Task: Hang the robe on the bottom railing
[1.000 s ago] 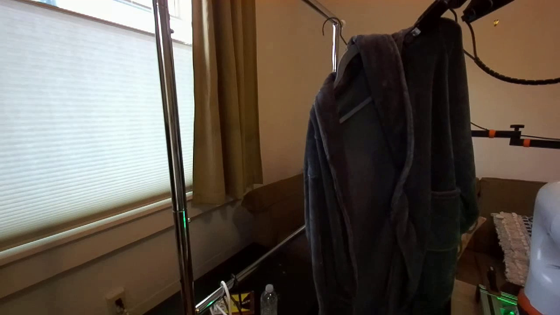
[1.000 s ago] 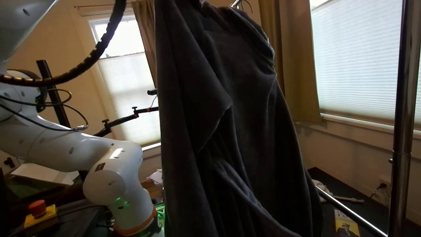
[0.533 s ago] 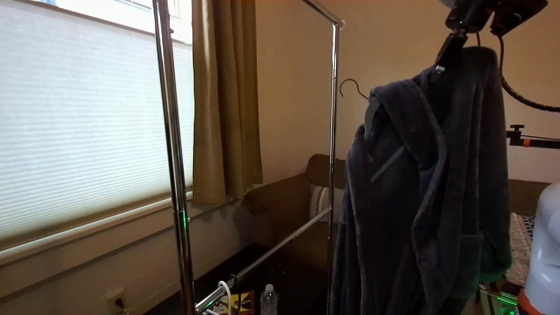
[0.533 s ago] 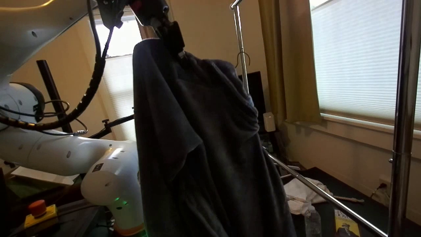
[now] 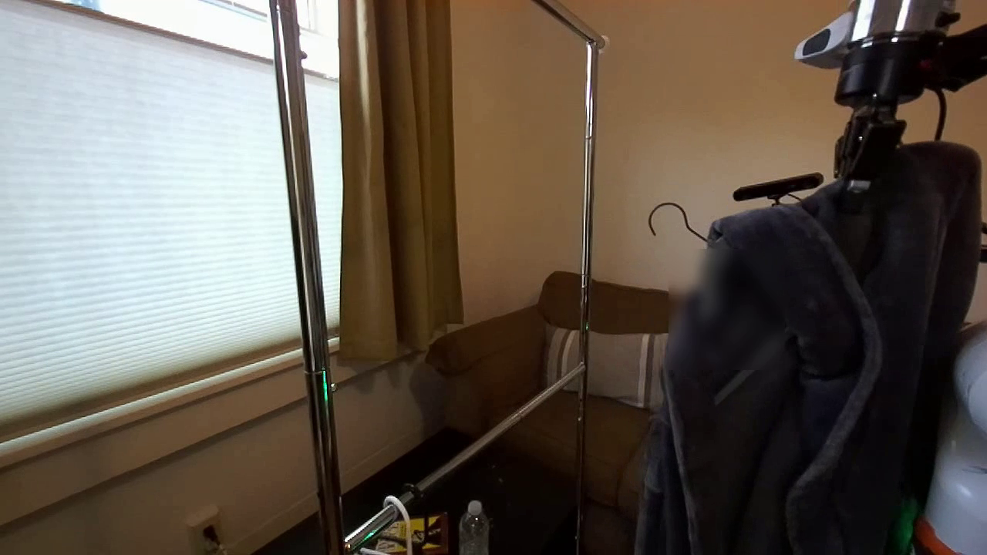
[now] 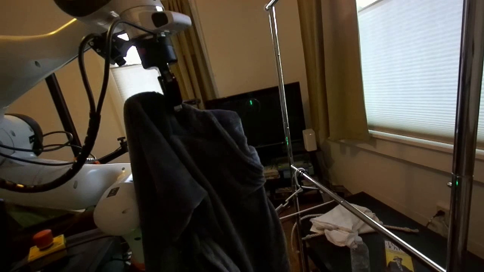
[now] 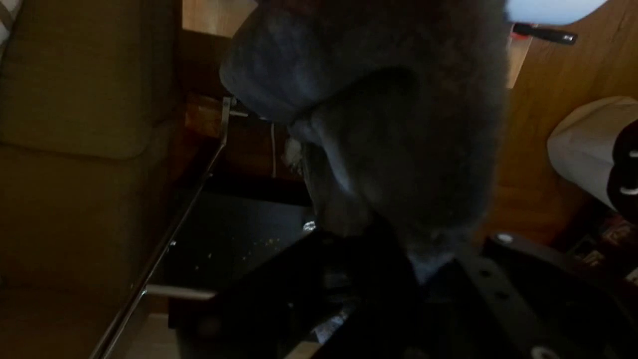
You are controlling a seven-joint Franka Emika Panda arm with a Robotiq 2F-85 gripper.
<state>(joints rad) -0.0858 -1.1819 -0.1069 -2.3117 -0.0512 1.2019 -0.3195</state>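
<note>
Grab done: my pincer point(image 6: 177, 107) clamped on top of bathrobe point(image 6: 219, 181), which hangs from it, off to side of rack point(image 5: 588, 231). Hanger hook point(image 5: 669, 205) sticks out toward rack, on nothing. Hanging not done: no bathrobe on lower rail point(image 5: 493, 434). Left, my read: hook over rail, ease down, let go, back out.
</note>
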